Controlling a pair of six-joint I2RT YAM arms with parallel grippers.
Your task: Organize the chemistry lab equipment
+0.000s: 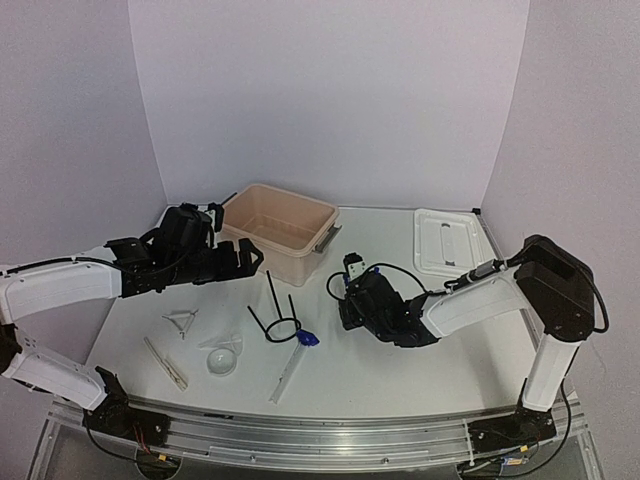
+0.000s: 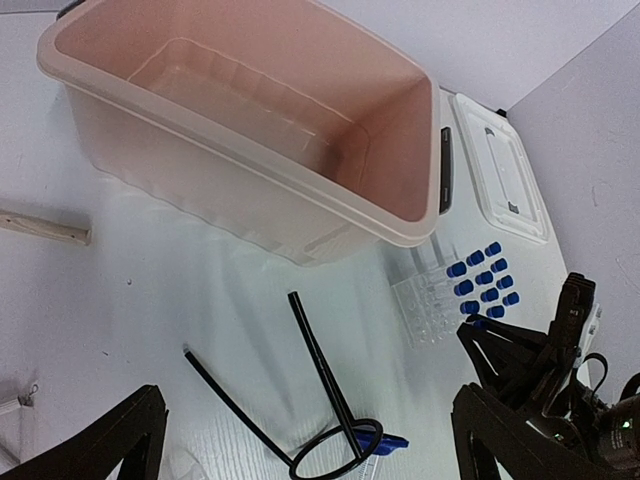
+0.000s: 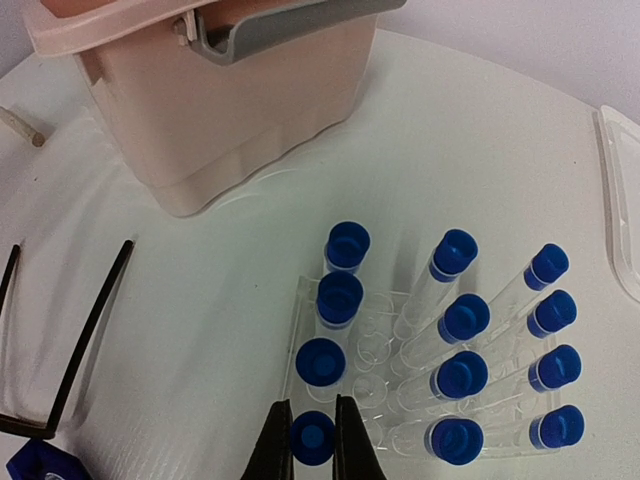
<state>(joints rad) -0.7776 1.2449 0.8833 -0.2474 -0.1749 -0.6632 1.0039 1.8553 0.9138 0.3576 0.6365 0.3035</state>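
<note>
The right gripper (image 3: 312, 410) is pinching a blue-capped tube (image 3: 312, 438), probably light, slippery and breakable, by its cap; the left gripper (image 2: 308, 400) is hanging wide open.

1. Tub (image 1: 285, 262) wall stands just to the back left of the rack (image 3: 372, 345), so I've little room on that side.
2. Blue-capped tubes (image 3: 455, 375) are packed close w/ narrow gaps btwn caps. My right pincer (image 3: 312, 440) squeezes the near-left one.
3. Ring stand (image 2: 320, 365) legs sprawl left of the rack, blocking low passes.
4. Table (image 1: 385, 235) btwn tub and lid (image 1: 447, 240) is bare.
</note>
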